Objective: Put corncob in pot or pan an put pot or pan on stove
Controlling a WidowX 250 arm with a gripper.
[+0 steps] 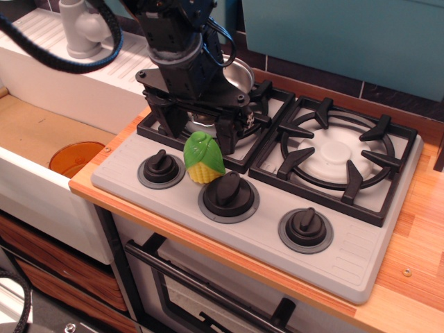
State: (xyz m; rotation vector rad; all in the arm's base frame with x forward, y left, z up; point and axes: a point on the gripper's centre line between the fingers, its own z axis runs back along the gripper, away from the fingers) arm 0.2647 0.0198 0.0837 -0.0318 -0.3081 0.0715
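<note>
Presently, the corncob (203, 159) is seen lying on the stove (361, 267) between two knobs, ungrasped; the end effector (196, 128) is spread open just behind it, and should be centred before closing.

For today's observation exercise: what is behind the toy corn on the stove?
The gripper stands behind the corn, over the left burner. It hides most of the steel pot beyond.

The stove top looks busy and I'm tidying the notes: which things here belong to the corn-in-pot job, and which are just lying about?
Part of the job:
- corn, lying between two knobs
- steel pot, on the left burner behind the hand
- stove

Just lying about:
- orange bowl, down in the sink
- white tap
</note>
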